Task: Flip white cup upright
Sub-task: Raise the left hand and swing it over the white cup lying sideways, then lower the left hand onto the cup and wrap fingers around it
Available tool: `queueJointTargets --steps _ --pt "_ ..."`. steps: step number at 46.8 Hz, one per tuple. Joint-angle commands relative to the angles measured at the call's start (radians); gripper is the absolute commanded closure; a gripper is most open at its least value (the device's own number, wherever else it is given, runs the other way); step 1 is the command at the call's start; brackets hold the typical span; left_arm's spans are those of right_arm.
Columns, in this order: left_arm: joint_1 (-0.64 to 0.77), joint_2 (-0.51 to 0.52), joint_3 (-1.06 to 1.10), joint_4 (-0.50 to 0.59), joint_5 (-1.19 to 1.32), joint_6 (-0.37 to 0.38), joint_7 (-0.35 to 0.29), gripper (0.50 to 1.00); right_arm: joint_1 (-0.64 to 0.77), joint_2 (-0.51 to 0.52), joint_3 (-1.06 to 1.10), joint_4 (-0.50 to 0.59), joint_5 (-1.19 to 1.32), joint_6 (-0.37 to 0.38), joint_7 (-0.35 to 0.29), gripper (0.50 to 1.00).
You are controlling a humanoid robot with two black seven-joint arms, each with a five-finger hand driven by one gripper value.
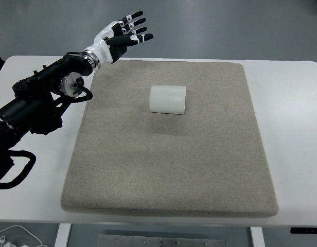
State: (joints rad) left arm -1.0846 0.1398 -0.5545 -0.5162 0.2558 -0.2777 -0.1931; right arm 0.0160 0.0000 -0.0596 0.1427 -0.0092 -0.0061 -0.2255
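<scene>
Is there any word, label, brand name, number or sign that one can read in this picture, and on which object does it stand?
None can be read.
White plastic cup lying on its side: no print visible.
Grey felt mat: plain.
White table: plain.
Left hand, black and white, fingers spread: small white marks on the fingers, too small to read.

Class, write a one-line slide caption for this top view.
White cup lying on its side on the grey mat; left hand open beyond the mat's far-left corner.

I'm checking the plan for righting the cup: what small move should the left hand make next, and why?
Probably swing the left hand down toward the white cup. The cup lies on its side on the grey mat, untouched, and the hand hovers open beyond the mat's far-left corner.
</scene>
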Motion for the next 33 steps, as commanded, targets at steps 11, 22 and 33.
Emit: queueJointTargets --steps 11,22,33 --pt "-0.077 0.052 0.125 -0.111 0.244 0.04 0.015 0.508 0.001 0.0 0.0 0.0 0.0 0.0 0.0 0.57" --pt "-0.202 0.103 0.326 -0.22 0.293 0.04 0.107 0.508 -0.001 0.0 0.001 0.0 0.0 0.0 0.0 0.57" --pt "-0.261 0.113 0.41 -0.304 0.437 0.034 0.236 0.51 -0.001 0.0 0.0 0.0 0.0 0.0 0.0 0.57"
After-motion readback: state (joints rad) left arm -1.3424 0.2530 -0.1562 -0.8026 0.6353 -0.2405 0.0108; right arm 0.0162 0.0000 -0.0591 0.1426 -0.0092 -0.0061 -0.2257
